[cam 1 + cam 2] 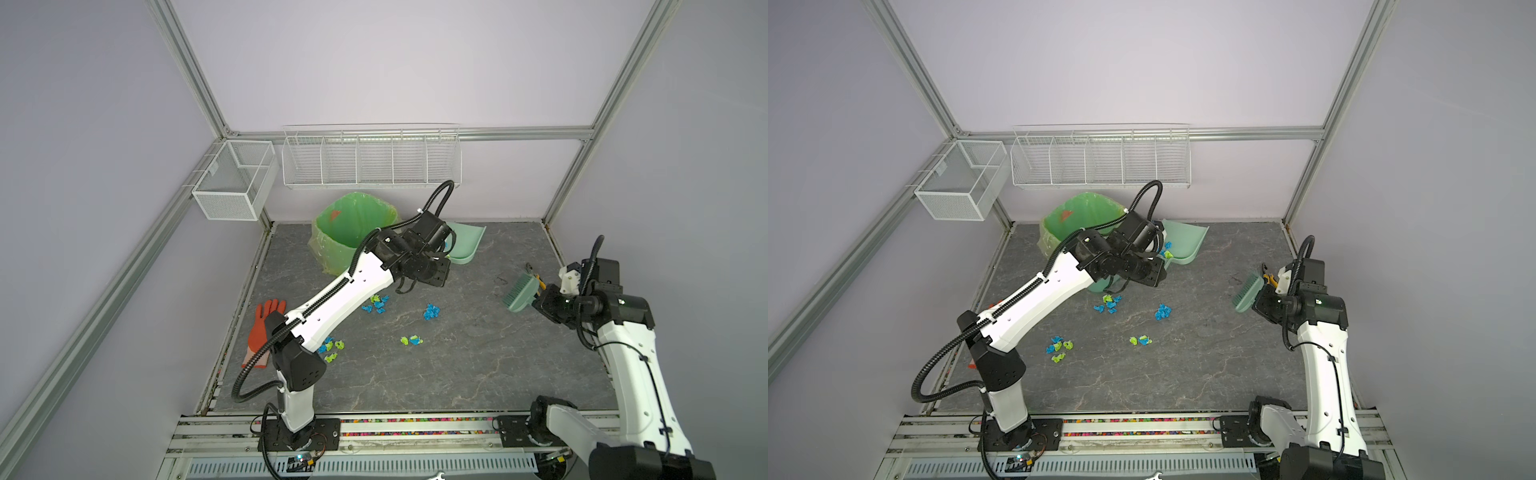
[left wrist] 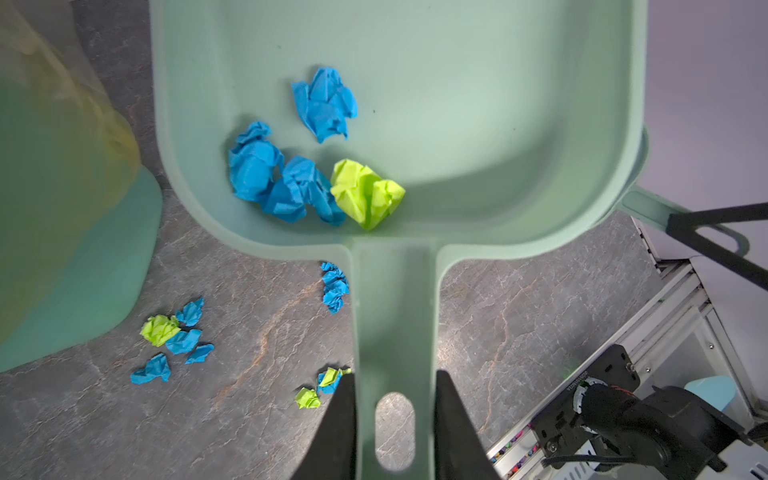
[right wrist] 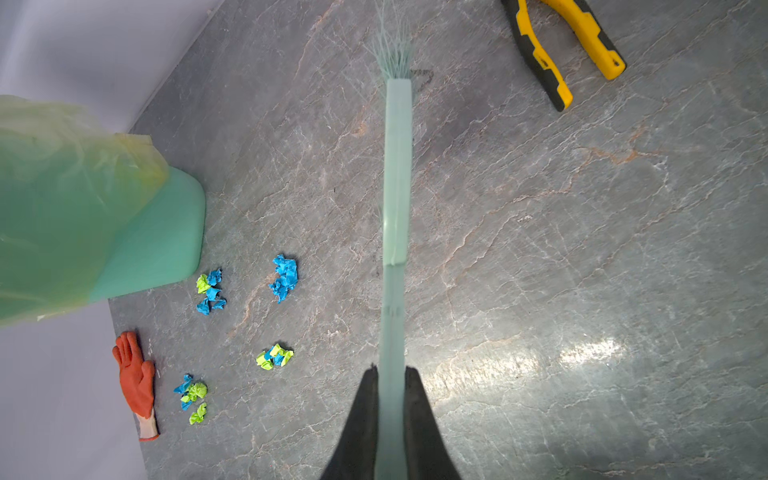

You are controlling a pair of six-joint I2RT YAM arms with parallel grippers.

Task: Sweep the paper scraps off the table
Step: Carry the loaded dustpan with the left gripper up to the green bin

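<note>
Left gripper [image 2: 395, 376] pinches the dustpan [image 2: 478, 104] handle, paper scraps [image 2: 291, 187] aboard, beside the bin [image 1: 345, 228], likely for dumping. Right gripper [image 3: 390, 372] clamps the brush [image 3: 398, 166], parked clear.

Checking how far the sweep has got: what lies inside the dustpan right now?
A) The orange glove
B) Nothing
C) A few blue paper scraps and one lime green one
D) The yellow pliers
C: the left wrist view shows three blue and one lime green paper scraps lying in the dustpan close to its handle, which the left pincer grips.
</note>
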